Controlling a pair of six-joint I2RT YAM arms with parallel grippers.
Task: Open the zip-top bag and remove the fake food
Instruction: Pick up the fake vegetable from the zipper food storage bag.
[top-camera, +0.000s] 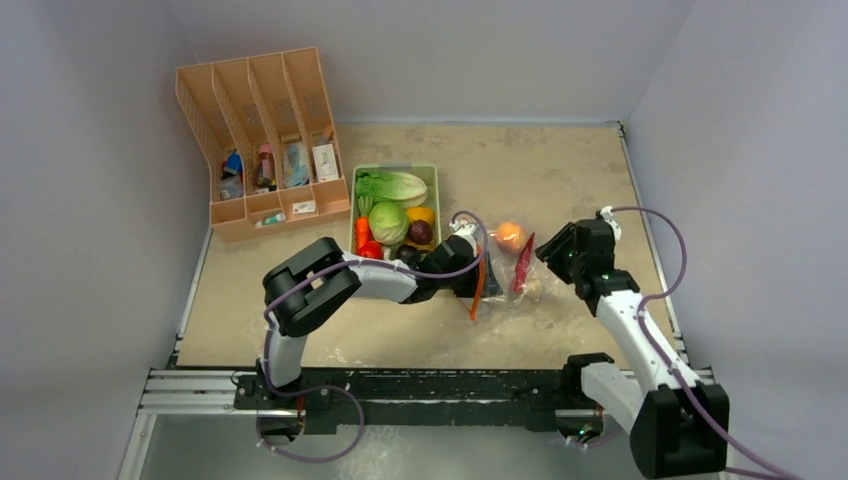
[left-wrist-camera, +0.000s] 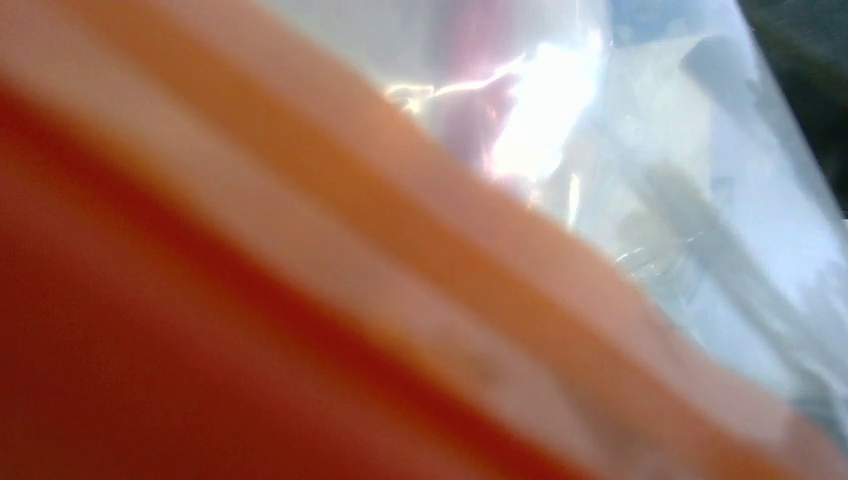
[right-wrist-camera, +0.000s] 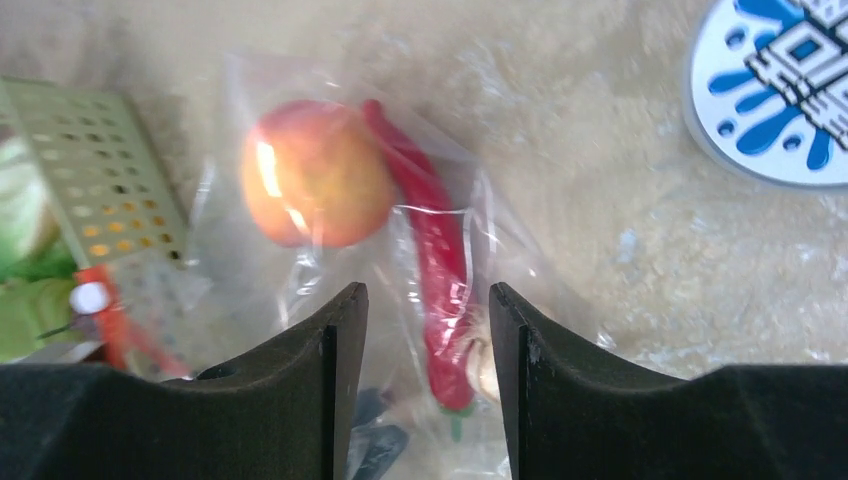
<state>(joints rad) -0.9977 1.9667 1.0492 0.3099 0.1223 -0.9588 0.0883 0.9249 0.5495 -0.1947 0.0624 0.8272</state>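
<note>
— Bag location?
— Bag (top-camera: 505, 275) lies toward the table's (top-camera: 560, 170) right edge, with peach (right-wrist-camera: 315, 172) and chili (right-wrist-camera: 430, 250) inside.
— Fingers?
— My right gripper (right-wrist-camera: 425, 298) hangs open above the chili. My left gripper (top-camera: 465, 262) is at the zip strip (left-wrist-camera: 300, 300), closure unseen. Best to pinch film only, then pull apart slowly.

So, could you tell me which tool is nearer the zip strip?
Left. The left tool is at the zip strip, which fills its wrist view; the right tool hangs at the bag's opposite side, over the chili.

Orange-red zip strip (left-wrist-camera: 250, 330) blurred, close; clear zip-top bag (left-wrist-camera: 720, 200) upper right.
</note>
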